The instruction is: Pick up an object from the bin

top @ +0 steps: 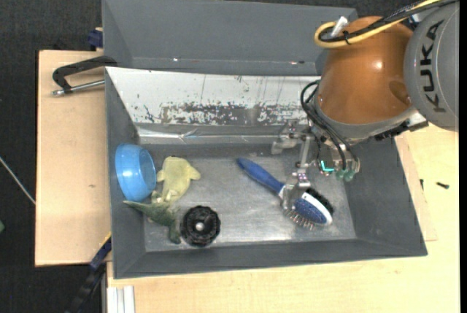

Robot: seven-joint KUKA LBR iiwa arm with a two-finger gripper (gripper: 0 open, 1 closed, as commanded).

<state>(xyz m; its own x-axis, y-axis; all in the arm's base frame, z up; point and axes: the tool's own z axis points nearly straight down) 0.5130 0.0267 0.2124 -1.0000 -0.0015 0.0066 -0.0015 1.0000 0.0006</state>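
So the gripper [315, 176] is hanging low at the right end of the bin [241, 220], right above the brush [281, 190]. Honestly I can't tell from here whether it's open or closed, and nothing looks gripped. The brush lies flat on the floor, blue handle running up-left toward the middle of the back wall and the bristle head down-right near the front right corner. The head sits just below and in front of the gripper, so I'd guess the grab comes down to closing across that diagonal, not along it. Everything else is bunched at the left end: a blue bowl [135, 171] tipped on its side with nothing in it that I can see, a yellow toy [177, 176] touching it, a green dino [157, 213] and a black knob [199, 224] by the front edge.
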